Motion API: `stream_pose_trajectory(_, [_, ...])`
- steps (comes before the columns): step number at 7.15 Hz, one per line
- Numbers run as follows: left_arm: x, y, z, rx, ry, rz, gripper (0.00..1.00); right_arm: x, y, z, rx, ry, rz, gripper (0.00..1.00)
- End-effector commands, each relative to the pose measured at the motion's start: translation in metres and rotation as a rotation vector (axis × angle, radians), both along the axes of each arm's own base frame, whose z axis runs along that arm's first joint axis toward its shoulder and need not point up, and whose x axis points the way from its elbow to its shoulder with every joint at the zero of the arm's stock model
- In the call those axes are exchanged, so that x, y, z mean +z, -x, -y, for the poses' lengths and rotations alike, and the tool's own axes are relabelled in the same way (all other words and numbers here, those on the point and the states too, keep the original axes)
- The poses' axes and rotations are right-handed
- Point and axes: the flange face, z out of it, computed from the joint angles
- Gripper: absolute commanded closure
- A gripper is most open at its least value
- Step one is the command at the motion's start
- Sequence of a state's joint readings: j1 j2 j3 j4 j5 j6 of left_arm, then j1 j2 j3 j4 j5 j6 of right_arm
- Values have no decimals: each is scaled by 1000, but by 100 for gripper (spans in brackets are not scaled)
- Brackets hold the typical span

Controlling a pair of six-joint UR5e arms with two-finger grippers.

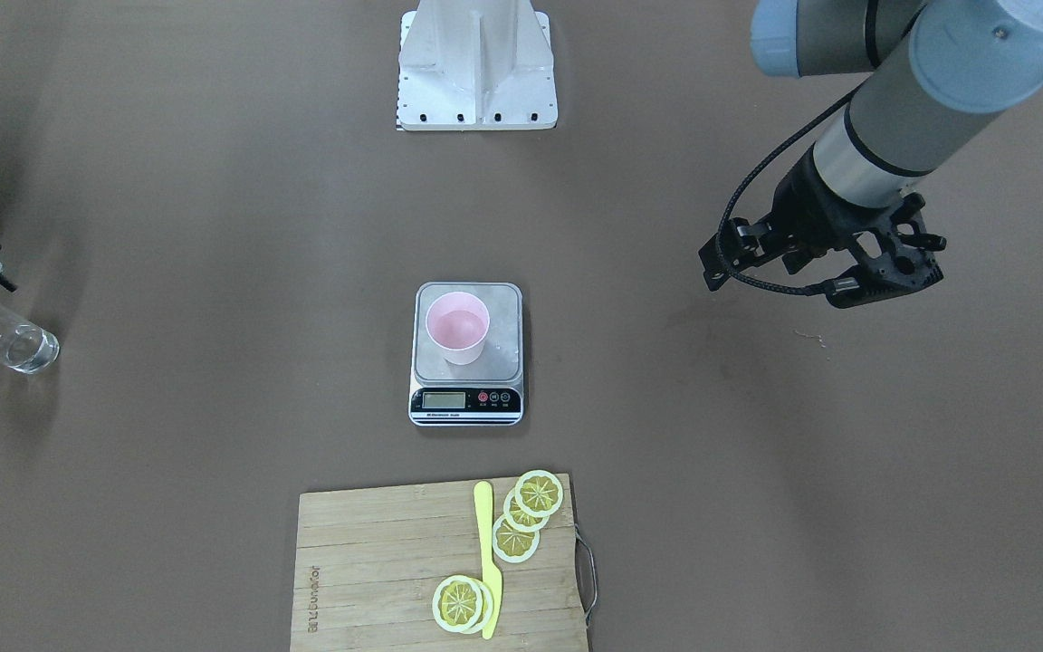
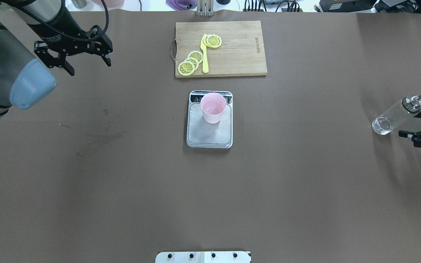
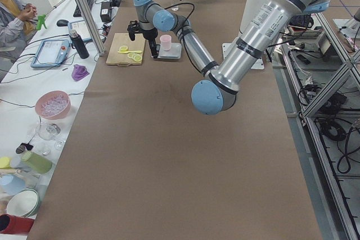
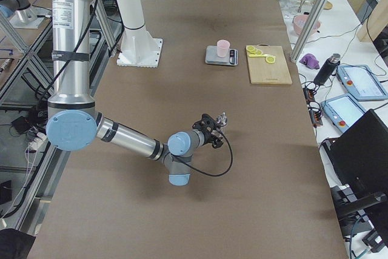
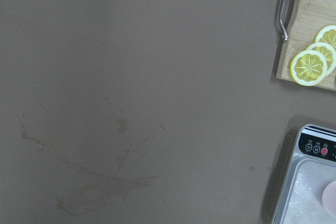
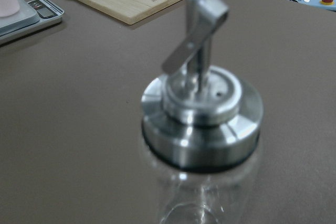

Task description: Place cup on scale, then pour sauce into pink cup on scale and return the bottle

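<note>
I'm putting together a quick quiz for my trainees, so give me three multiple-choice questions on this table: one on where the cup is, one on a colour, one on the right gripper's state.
1. Where is the cup? A on the scale; B on the cutting board; C in a gripper.
2. What colour is the knife on the cutting board? A red; B yellow; C blue.
3. The right gripper is: A open; B shut on the cup; C shut on the knife.
Answers: A, the cup stands on the scale's platform; B, the knife is yellow; A, it is spread open beside the bottle.
</note>
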State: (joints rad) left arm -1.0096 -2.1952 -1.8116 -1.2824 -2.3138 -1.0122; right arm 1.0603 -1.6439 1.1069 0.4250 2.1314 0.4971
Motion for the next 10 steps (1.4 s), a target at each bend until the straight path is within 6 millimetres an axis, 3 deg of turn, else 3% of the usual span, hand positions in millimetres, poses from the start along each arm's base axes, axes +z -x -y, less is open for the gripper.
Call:
stream_pose_trajectory(1, [0, 0, 0, 0, 0, 0, 2, 24, -27, -52, -29, 64, 6, 0])
stream_pose_trajectory(3, [2, -1, 1, 0, 4, 3, 2, 39, -66, -53, -8, 157, -14, 0])
stream_pose_trajectory(7, [8, 1, 2, 0, -4, 14, 2, 44, -134, 40, 126, 535, -55, 0])
stream_pose_trajectory(8, [10, 7, 4, 5, -49, 34, 2, 33, -149, 79, 170, 645, -62, 0])
stream_pose_trajectory(10, [26, 58, 11, 63, -150, 91, 2, 41, -129, 103, 139, 831, -115, 0])
